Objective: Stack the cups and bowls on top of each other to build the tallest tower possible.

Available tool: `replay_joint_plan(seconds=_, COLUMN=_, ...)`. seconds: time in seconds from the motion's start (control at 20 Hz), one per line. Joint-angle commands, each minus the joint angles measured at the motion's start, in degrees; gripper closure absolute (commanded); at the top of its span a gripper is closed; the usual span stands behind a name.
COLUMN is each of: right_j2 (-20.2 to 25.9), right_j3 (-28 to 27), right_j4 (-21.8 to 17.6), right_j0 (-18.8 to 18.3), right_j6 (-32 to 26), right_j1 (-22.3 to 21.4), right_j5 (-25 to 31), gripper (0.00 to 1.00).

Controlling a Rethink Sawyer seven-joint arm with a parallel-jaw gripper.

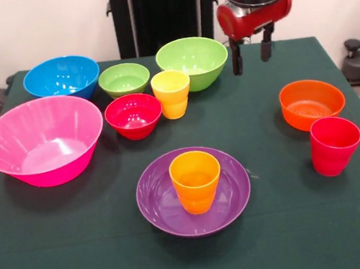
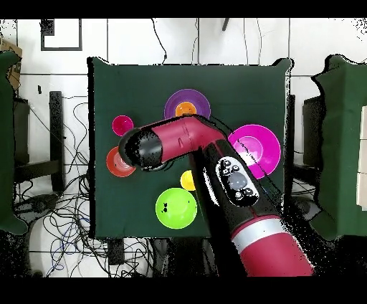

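Note:
The shallow purple bowl [image 1: 157,203] sits at the table's front middle with the orange cup [image 1: 195,181] upright inside it; from overhead this pair shows as the purple bowl [image 2: 172,107] and the orange cup [image 2: 186,110]. The red cup [image 1: 334,145] stands beside the small orange bowl [image 1: 312,103] on the right. At the back are the blue bowl [image 1: 61,77], small green bowl [image 1: 124,79], large lime green bowl [image 1: 192,61], yellow cup [image 1: 172,93] and small red bowl [image 1: 133,116]. The pink bowl [image 1: 43,141] is at the left. My gripper [image 1: 251,53] hangs open and empty to the left of the orange bowl.
The dark green table [image 1: 278,234] carries everything. In the overhead view my arm [image 2: 215,154] covers several bowls and part of the orange bowl [image 2: 112,165]. Cables lie on the floor around the table, and other green-covered tables stand at both sides.

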Motion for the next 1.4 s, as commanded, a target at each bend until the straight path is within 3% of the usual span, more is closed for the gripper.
replay_joint_plan(seconds=0.05, right_j2=-5.2, right_j3=3.7, right_j4=-1.0, right_j0=1.5, right_j6=9.5, right_j1=4.1, right_j5=-4.6, gripper=0.0)
replay_joint_plan(seconds=0.35, right_j2=-8.1, right_j3=1.9, right_j4=-2.4, right_j0=5.1, right_j6=13.4, right_j1=9.7, right_j5=-9.1, gripper=0.0)
replay_joint_plan(seconds=1.05, right_j2=-9.9, right_j3=2.0, right_j4=0.5, right_j0=7.8, right_j6=14.5, right_j1=10.3, right_j5=-11.2, gripper=0.0)
replay_joint_plan(seconds=1.25, right_j2=-10.3, right_j3=3.3, right_j4=0.9, right_j0=7.3, right_j6=13.3, right_j1=9.0, right_j5=-10.5, gripper=0.0)
replay_joint_plan(seconds=1.4, right_j2=-9.4, right_j3=6.8, right_j4=1.5, right_j0=4.8, right_j6=8.2, right_j1=4.5, right_j5=-5.3, gripper=0.0)
